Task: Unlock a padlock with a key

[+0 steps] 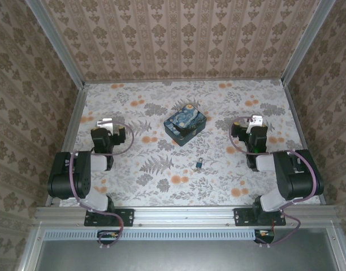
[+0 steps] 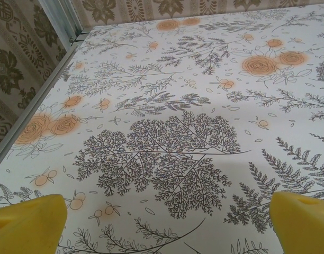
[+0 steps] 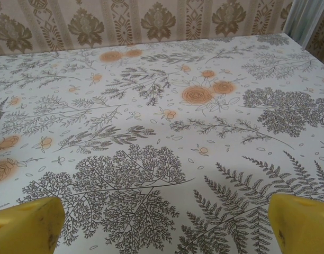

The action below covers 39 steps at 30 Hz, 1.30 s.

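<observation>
Because both the left gripper (image 2: 164, 226) and right gripper (image 3: 164, 227) gape fully with nothing held, and the tiny padlock (image 1: 199, 164) lies loose at five o'clock from the painted box (image 1: 185, 125), a careless pinch could skid it away.

We show the desk (image 1: 161, 180) white, printed with grey ferns and orange roses; the walls (image 1: 178, 39) in beige damask stripes; the box (image 1: 185, 125) in swirling blue and yellow; the padlock (image 1: 199, 164) dark bluish; jaws of the left gripper (image 2: 164, 225) and right gripper (image 3: 164, 225) yellow.
</observation>
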Each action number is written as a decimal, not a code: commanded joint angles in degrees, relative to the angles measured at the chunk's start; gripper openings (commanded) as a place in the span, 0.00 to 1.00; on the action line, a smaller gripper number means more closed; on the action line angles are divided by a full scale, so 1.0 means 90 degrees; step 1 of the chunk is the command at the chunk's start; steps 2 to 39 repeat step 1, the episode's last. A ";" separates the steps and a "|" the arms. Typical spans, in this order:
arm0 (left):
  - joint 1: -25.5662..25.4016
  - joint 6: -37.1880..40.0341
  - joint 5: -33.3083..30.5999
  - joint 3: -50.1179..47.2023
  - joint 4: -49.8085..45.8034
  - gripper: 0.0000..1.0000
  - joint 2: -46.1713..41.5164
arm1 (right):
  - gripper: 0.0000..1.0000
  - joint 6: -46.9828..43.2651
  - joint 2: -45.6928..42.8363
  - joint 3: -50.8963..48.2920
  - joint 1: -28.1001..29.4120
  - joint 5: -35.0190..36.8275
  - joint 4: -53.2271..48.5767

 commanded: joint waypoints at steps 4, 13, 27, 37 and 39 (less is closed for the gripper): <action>-0.0010 -0.0003 0.0060 0.0064 0.0081 1.00 -0.0052 | 0.99 -0.0089 0.0001 -0.0034 0.0041 0.0050 0.0125; -0.0010 -0.0003 0.0060 0.0064 0.0081 1.00 -0.0052 | 0.99 -0.0089 0.0001 -0.0034 0.0041 0.0050 0.0125; -0.0010 -0.0003 0.0060 0.0064 0.0081 1.00 -0.0052 | 0.99 -0.0089 0.0001 -0.0034 0.0041 0.0050 0.0125; -0.0010 -0.0003 0.0060 0.0064 0.0081 1.00 -0.0052 | 0.99 -0.0089 0.0001 -0.0034 0.0041 0.0050 0.0125; -0.0010 -0.0003 0.0060 0.0064 0.0081 1.00 -0.0052 | 0.99 -0.0089 0.0001 -0.0034 0.0041 0.0050 0.0125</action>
